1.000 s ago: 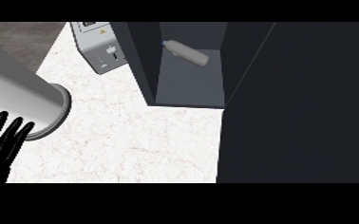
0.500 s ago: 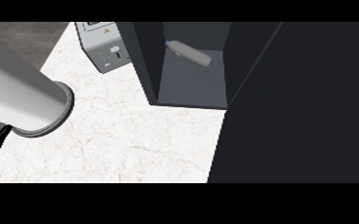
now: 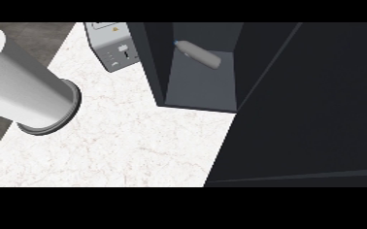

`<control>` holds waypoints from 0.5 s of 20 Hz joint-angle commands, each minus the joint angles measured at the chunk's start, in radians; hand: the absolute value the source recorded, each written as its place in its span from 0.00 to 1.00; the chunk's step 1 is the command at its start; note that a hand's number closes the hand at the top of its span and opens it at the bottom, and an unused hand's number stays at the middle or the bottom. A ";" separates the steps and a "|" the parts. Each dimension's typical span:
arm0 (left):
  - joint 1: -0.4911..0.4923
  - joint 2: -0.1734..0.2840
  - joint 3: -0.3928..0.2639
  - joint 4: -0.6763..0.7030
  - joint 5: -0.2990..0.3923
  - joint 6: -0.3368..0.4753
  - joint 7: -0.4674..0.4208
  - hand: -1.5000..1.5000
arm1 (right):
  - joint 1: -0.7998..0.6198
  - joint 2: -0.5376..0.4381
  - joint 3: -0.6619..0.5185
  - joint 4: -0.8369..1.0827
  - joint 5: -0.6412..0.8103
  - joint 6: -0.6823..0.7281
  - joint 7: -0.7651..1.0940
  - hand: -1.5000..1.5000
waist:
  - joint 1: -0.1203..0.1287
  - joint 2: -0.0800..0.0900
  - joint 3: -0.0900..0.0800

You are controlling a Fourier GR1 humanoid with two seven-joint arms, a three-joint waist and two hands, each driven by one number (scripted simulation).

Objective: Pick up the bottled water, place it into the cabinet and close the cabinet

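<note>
Cabinet (image 3: pixel 204 77) sitting on counter (image 3: pixel 136 145) at approx 12–1 o'clock, open toward viewer. Bottled water (image 3: pixel 199 55) lying tilted inside cabinet, at back, resting on its floor. Cabinet door (image 3: pixel 301 106) standing open, filling the 3 o'clock side. Small appliance (image 3: pixel 113 46) sitting just beside cabinet's left wall at 11 o'clock. Grey cylinder standing at 9 o'clock on counter's left edge.

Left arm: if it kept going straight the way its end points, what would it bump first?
Can't tell. The grey cylinder is an object standing on the countertop; the left arm isn't in view, so its direction is unclear. The robot hand itself isn't in view, so height is unclear.
</note>
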 commanded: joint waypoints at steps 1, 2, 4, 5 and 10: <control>0.016 0.024 0.036 0.008 0.015 -0.043 -0.005 0.00 | -0.134 0.090 0.077 -0.069 0.116 -0.129 0.100 1.00 | 0.010 0.004 0.001; 0.032 0.024 0.034 0.013 0.011 -0.058 -0.011 0.00 | -0.163 0.115 0.075 -0.042 0.105 -0.144 0.105 1.00 | 0.032 0.005 0.000; 0.030 0.030 0.059 0.026 0.021 -0.066 -0.017 0.00 | -0.199 0.169 0.107 -0.013 0.127 -0.184 0.122 1.00 | 0.022 0.005 0.002; 0.031 0.032 0.068 0.025 0.034 -0.075 -0.015 0.00 | -0.233 0.197 0.110 0.005 0.138 -0.208 0.142 1.00 | 0.019 0.011 0.004; 0.053 0.038 0.071 0.022 0.030 -0.119 -0.021 0.00 | -0.354 0.286 0.143 0.101 0.117 -0.236 0.239 1.00 | 0.049 0.025 0.006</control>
